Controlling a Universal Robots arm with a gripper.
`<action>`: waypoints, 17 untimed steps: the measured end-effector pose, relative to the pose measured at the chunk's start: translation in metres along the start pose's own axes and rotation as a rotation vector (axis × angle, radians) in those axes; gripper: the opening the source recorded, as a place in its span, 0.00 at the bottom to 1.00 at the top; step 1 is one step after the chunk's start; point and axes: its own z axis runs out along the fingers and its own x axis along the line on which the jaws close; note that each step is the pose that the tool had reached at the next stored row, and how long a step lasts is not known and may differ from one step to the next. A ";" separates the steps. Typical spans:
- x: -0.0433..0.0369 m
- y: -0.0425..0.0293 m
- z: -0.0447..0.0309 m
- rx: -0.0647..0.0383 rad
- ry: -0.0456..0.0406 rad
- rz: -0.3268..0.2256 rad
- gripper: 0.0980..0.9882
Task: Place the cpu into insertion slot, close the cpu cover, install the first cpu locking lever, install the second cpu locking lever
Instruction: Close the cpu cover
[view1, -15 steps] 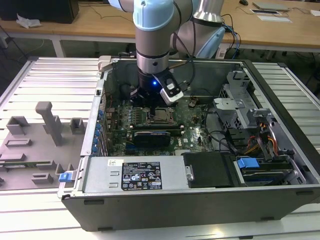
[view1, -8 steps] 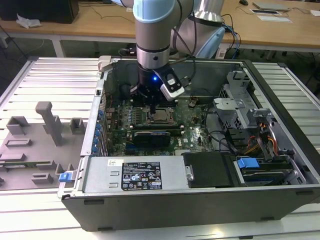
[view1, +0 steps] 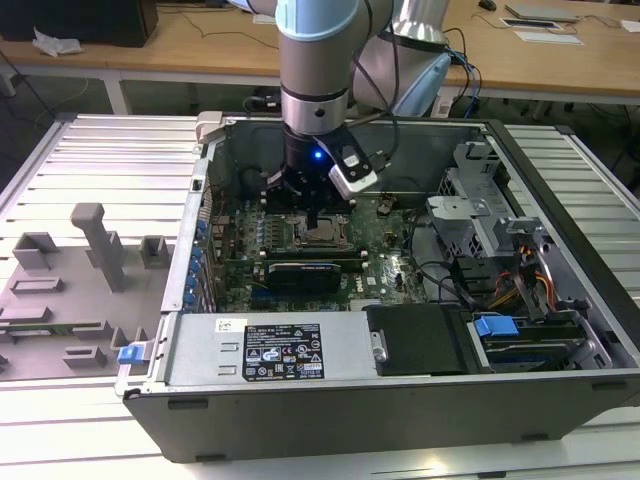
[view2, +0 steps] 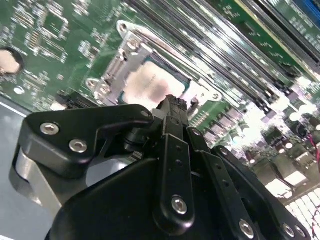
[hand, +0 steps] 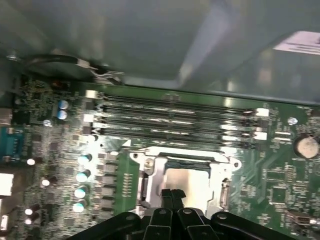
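inside the case (view1: 330, 400), over the green board (hand: 265, 170), you have the cpu (hand: 192, 182) lying flat in the slot (hand: 150, 172), the gripper (hand: 172, 192) narrow with fingers (hand: 167, 196) pressed together and holding nothing, tips just at the cpu, while closing and locking seem still left.

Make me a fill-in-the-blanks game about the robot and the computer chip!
1. The pale silver ____ sits in the insertion slot.
2. The circuit board around the slot is coloured ____.
3. The gripper, its tips close to that chip, has its jaws ____.
Missing words: cpu; green; shut.
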 end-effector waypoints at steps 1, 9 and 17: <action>-0.0034 -0.0003 0.0002 0.000 0.0000 0.000 0.01; -0.0065 0.0000 -0.0147 0.000 -0.0008 0.000 0.01; -0.0065 0.0000 -0.0159 0.000 -0.0009 0.000 0.01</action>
